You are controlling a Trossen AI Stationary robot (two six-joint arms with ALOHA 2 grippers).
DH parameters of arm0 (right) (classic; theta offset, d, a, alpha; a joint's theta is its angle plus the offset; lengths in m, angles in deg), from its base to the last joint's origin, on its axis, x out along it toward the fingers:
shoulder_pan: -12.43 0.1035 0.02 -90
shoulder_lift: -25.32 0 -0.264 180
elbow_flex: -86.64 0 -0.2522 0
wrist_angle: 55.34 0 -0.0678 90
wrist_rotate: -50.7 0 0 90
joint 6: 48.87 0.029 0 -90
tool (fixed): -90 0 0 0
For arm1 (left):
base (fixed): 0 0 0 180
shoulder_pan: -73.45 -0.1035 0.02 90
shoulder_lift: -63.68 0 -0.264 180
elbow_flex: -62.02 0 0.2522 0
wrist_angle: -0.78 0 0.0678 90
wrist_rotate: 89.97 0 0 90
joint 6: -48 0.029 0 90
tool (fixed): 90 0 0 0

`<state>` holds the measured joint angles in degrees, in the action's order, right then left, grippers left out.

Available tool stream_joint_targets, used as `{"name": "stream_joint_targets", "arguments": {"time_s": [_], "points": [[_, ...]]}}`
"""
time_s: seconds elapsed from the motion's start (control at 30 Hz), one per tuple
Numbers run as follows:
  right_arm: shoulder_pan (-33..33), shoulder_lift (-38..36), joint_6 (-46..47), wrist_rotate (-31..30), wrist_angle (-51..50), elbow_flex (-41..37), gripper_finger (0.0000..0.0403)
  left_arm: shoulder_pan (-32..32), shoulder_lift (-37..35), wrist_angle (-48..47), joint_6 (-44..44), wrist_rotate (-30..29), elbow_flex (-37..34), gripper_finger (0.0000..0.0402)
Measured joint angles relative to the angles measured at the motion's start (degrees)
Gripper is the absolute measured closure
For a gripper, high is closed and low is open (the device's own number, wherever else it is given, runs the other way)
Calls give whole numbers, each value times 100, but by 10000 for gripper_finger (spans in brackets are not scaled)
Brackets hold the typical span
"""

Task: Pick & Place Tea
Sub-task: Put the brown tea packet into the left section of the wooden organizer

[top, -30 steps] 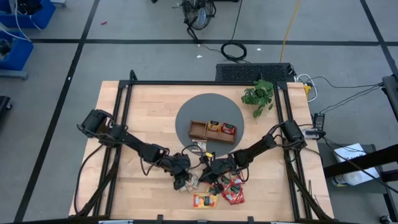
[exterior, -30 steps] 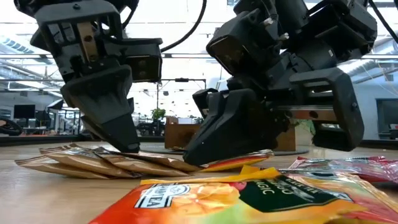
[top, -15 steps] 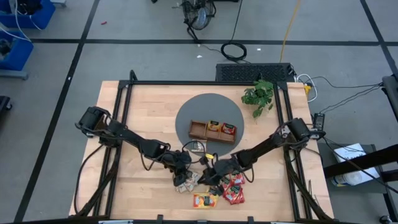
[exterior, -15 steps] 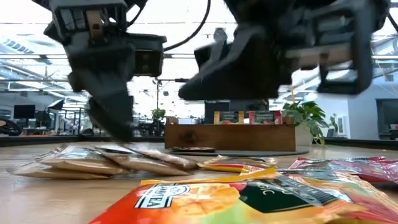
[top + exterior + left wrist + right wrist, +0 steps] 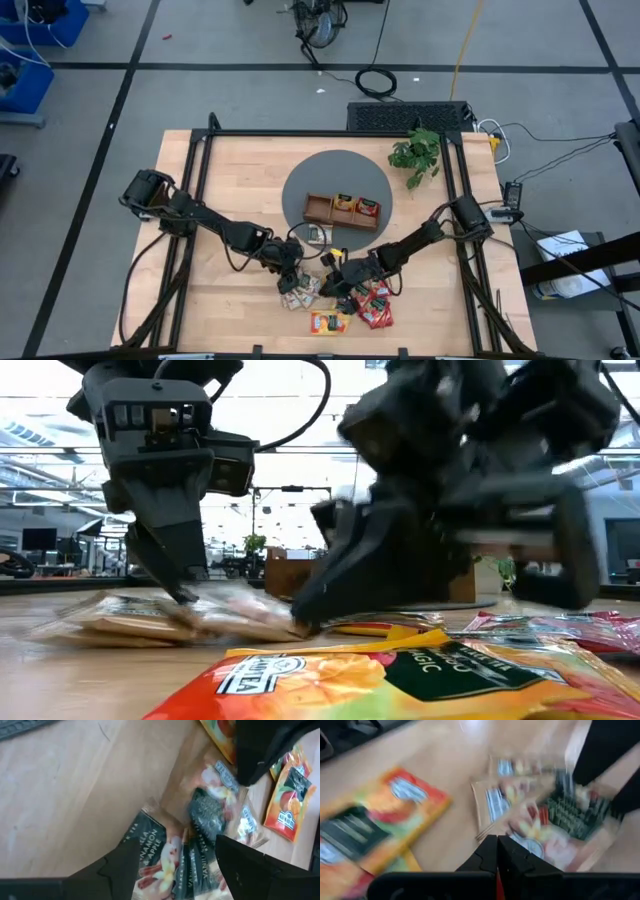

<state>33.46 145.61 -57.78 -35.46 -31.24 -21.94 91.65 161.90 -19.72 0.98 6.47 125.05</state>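
The beige sachets [image 5: 200,840] lie overlapped on the table [image 5: 230,180] near its front edge. Our left hand [image 5: 175,865], now spread where it was narrower a second ago, could pinch several together. Our right hand [image 5: 497,855], shut and empty, crowds close and may bump them.

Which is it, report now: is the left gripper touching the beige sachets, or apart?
Touching. In the low view the left gripper, open, has its tips down on the beige sachets.

Beige dark-printed sachets [image 5: 200,845] – orange-yellow sachet [image 5: 328,322], red sachets [image 5: 377,308]
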Motion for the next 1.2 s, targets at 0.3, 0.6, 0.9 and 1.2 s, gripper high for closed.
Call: {"name": "stream_joint_targets", "arguments": {"time_s": [0.3,0.6,0.9,1.2], "points": [[-308,307,224,541,372,12,402,-55,35,93,71,-23,0,142],[-359,329,219,518,447,12,403,-55,395,703,258,-61,9,143],[-360,329,174,501,416,10,403,-116,415,805,524,-94,0,248],[-356,222,75,494,534,-8,403,-112,-55,647,1484,-169,2,390]]}}
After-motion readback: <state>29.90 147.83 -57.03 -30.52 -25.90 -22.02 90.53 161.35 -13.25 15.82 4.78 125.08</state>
